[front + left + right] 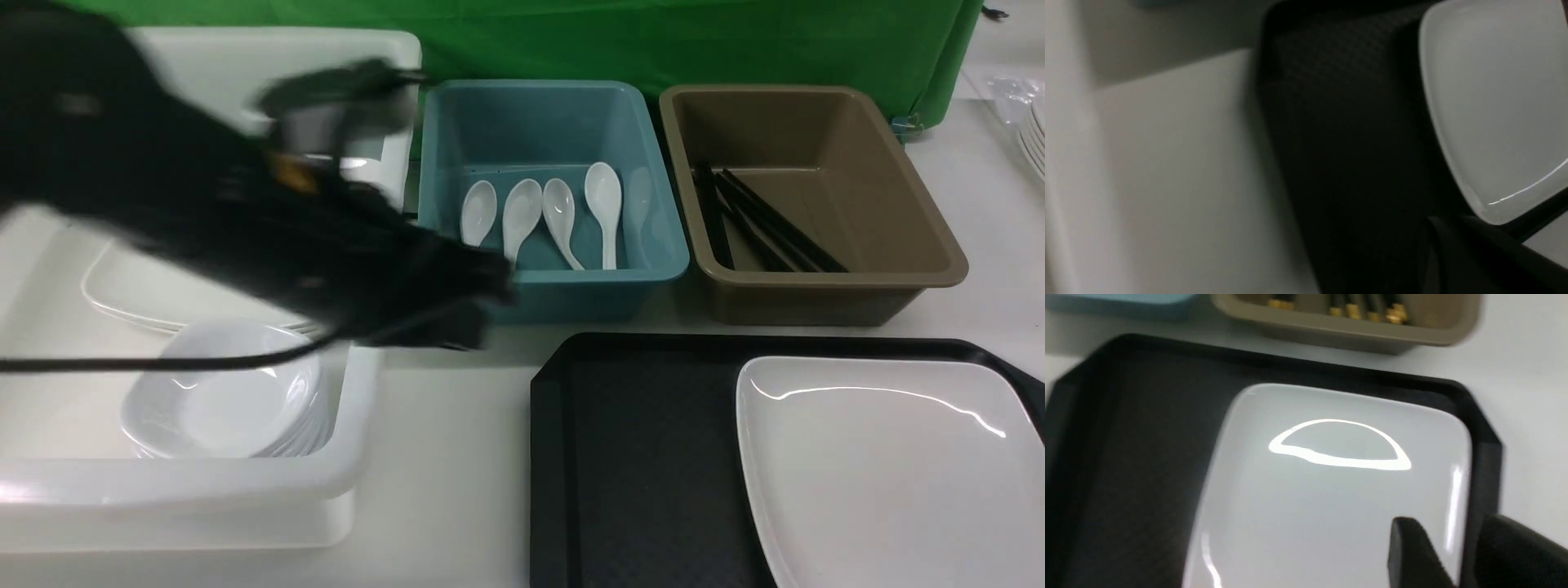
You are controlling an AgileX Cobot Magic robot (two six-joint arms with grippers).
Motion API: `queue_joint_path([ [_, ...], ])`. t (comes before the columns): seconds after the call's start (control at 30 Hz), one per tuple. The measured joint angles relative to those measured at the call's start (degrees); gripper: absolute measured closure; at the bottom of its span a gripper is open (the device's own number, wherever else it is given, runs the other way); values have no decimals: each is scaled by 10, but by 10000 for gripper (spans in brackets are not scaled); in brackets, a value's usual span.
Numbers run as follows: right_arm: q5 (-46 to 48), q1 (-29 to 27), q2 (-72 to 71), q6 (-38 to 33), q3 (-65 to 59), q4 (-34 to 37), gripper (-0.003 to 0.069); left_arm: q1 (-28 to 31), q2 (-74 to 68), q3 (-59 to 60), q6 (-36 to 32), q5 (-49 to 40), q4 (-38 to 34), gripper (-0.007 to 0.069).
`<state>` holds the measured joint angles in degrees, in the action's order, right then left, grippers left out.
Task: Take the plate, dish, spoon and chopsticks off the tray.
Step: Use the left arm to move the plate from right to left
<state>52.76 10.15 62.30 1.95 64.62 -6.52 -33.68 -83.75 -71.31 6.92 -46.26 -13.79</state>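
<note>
Large white plate (882,457) lying on the black tray (637,457) at lower right of the front view, blurred left gripper (478,314) clenched shut at centre left, right gripper (1449,526) jaws parted over the plate's edge, spoons (522,216) in blue bin (555,106), chopsticks (767,220) in brown bin (816,122), upper right

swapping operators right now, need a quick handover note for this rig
Left gripper: shut, near the blue bin.
Right gripper: open, jaws apart at the plate edge.
Plate lies on the tray; nothing else seen there.
Done: spoons in blue bin, chopsticks in brown bin, small dishes in white bin.
Left: the plate.
</note>
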Motion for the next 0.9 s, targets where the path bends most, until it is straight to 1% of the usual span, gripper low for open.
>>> queue_joint_path([
  [0.03,11,0,0,7,0,-11,388,-22,-40,-39,4,-1,0,603],
  [0.07,14,0,0,9,0,-13,388,-25,-47,-45,5,-1,0,599],
  [0.1,24,0,0,15,0,-18,388,-41,-90,-83,6,-4,0,585],
  [0.17,35,0,0,21,0,-20,388,-63,-182,-163,7,-15,0,536],
  [0.23,38,0,0,21,0,-21,387,-70,-230,-210,7,-23,-3,489],
  [0.33,41,0,0,21,0,-22,387,-76,-300,-288,7,-33,-10,405],
  [0.37,41,0,0,21,0,-22,387,-76,-341,-330,7,-40,-14,351],
  [0.47,41,0,0,21,0,-22,387,-77,-414,-402,8,-41,-16,240],
  [0.5,41,0,0,21,0,-22,387,-77,-422,-410,8,-41,-16,234],
  [0.57,38,0,0,21,0,-22,387,-77,-472,-452,8,-36,-23,157],
  [0.63,34,0,0,21,0,-22,387,-77,-488,-463,6,-30,-30,139],
  [0.67,28,0,0,21,0,-22,387,-77,-507,-474,-4,-19,-43,121],
  [0.73,19,0,0,21,0,-22,387,-77,-532,-481,-24,4,-76,113],
  [0.83,11,0,0,21,0,-22,387,-77,-548,-483,-39,15,-104,119],
  [0.9,5,0,0,22,0,-22,387,-79,-558,-483,-44,23,-112,138],
])
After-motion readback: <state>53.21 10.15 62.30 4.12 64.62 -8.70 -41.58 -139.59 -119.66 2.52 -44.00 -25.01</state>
